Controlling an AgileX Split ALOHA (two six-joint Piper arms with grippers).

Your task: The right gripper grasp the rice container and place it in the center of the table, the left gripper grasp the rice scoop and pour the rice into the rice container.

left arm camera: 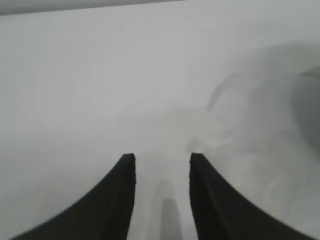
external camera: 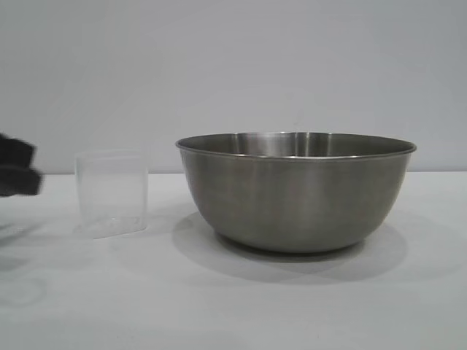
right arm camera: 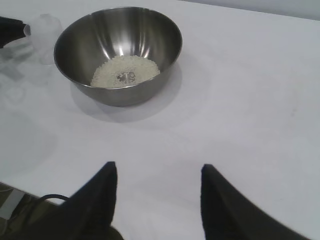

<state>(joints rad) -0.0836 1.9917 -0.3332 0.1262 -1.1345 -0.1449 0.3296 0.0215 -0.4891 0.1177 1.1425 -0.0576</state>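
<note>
The rice container (external camera: 295,193), a wide steel bowl, stands in the middle of the table (external camera: 233,306). A pale heap of rice (right arm camera: 125,72) lies in its bottom. The rice scoop (external camera: 111,193), a clear plastic cup, stands upright on the table to the bowl's left and looks empty. My left gripper (external camera: 29,171) is at the far left, apart from the scoop. In the left wrist view the left gripper (left arm camera: 162,157) is open with nothing solid between its fingers. My right gripper (right arm camera: 158,165) hangs open over bare table, well back from the bowl (right arm camera: 117,50).
White tabletop (right arm camera: 250,100) lies all round the bowl, with a plain grey wall behind. From the right wrist, the scoop (right arm camera: 44,30) and the left gripper (right arm camera: 10,30) show to the left of the bowl.
</note>
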